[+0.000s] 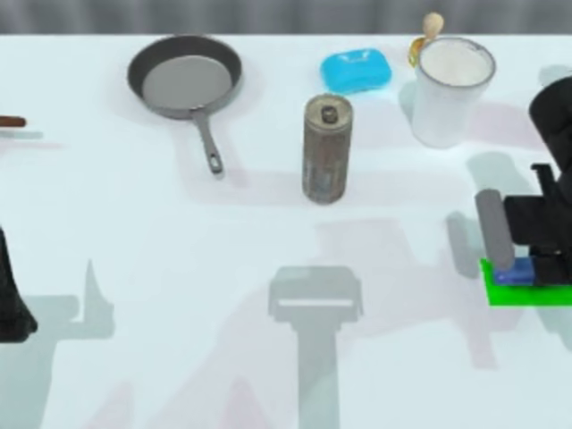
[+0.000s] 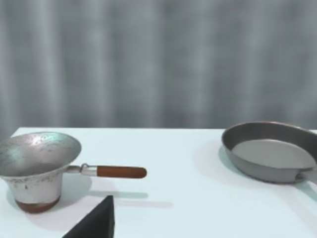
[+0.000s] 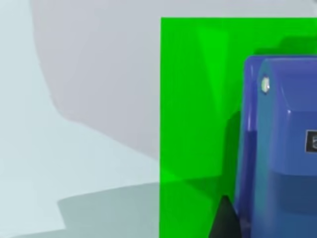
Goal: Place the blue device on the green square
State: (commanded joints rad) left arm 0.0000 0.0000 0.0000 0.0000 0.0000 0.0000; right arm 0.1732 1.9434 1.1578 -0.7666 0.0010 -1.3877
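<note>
Item 1, the blue device (image 1: 516,272): it is sitting over the green square (image 1: 527,295) at the right edge of the table (image 1: 179,268), with the right gripper (image 1: 527,259) directly above it. In the right wrist view the blue device (image 3: 282,148) is overlapping the green square (image 3: 198,124), with green showing along 2 of its sides. You cannot tell from these views whether the right gripper is clamped on the device or parted, since its body is hiding the fingers.

Handling advice: you are looking at the placing step. If the device is not yet resting flat, keep lowering it straight down, then part the fingers only slightly and lift vertically so nothing is dragging it off the patch.

Markings: a small dark panel on the device is carrying a pale character, too cropped to read. No brand is legible anywhere.

Item 2, surroundings: a white cup (image 1: 453,89), a cyan soap-like block (image 1: 356,71), a weathered can (image 1: 327,148) and a frying pan (image 1: 186,79) are standing well apart from the square.

Item 3, the left arm: it is sitting parked at the table's left edge, its gripper state unknowable here; its wrist view is showing a metal saucepan (image 2: 37,168).
</note>
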